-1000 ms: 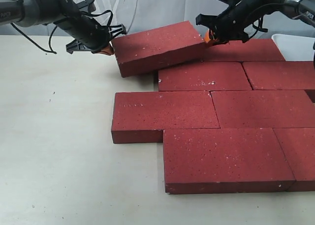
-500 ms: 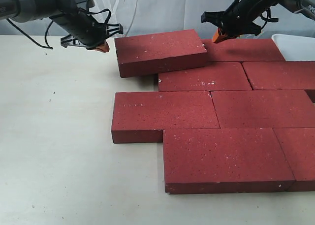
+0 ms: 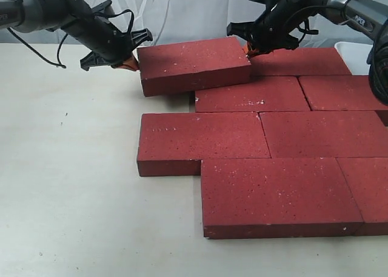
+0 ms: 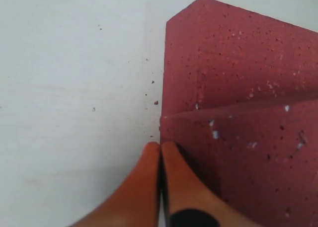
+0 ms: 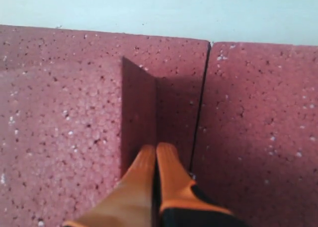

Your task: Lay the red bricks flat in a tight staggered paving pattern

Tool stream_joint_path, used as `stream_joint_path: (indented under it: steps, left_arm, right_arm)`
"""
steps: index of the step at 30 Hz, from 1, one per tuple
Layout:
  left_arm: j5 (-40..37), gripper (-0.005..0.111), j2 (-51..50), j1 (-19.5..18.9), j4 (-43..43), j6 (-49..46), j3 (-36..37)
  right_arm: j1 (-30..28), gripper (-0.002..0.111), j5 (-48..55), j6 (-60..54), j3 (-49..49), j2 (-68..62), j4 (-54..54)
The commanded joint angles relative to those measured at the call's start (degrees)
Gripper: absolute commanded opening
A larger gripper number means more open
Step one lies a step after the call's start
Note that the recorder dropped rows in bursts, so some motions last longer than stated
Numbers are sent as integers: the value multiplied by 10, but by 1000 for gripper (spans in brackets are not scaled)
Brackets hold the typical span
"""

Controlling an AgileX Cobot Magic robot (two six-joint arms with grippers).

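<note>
Left gripper (image 3: 128, 62), orange fingertips (image 4: 146, 172) pressed together on nothing, is touching the left end of the loose brick (image 3: 194, 63). The right gripper (image 3: 248, 47), likewise closed and empty, is bearing on the opposite end, so the brick is being pinched lengthwise between two blunt tips rather than grasped. It is lying askew at the back of the table (image 3: 66, 180). Its right end is riding up on a back-row brick (image 3: 303, 62), and its front edge appears to be overlapping the second-row brick (image 3: 251, 94). To do this step well, the arms should probably be pressing evenly and low on the end faces, easing the brick leftward off its neighbours until it is dropping flat. They should then be squaring it tight against the laid bricks (image 3: 267, 168) with the joints offset. Uneven pressure would likely be swivelling it. Every brick is showing a dark-red, gritty, matte face flecked with white, crisp square edges and a flat oblong slab form. Such rough surfaces are likely dragging rather than gliding.
</note>
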State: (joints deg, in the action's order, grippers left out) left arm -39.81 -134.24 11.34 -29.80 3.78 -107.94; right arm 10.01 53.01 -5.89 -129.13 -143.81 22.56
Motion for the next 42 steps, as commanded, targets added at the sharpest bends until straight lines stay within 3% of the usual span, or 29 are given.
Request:
stream_joint_path:
  steps: [1,12,25,34,42]
  left_arm:
    - [-17,0,3,4,-36,-4,-2]
    - [-81,0,70,-14,18,-15,-2]
    - [-193,0,152,-44,116,-27,10]
    - [-171,0,211,-95,128,-50,82]
    - [-87,0,214,-107,127,-73,170]
  right_arm:
    - [11,-1,21,-5,-3,3,28]
    - [27,-1,85,-10,-3,51,77]
    - [103,-1,135,-4,-3,109,74]
    - [170,-1,103,22,-3,109,32]
    - [215,-1,32,33,-3,85,2]
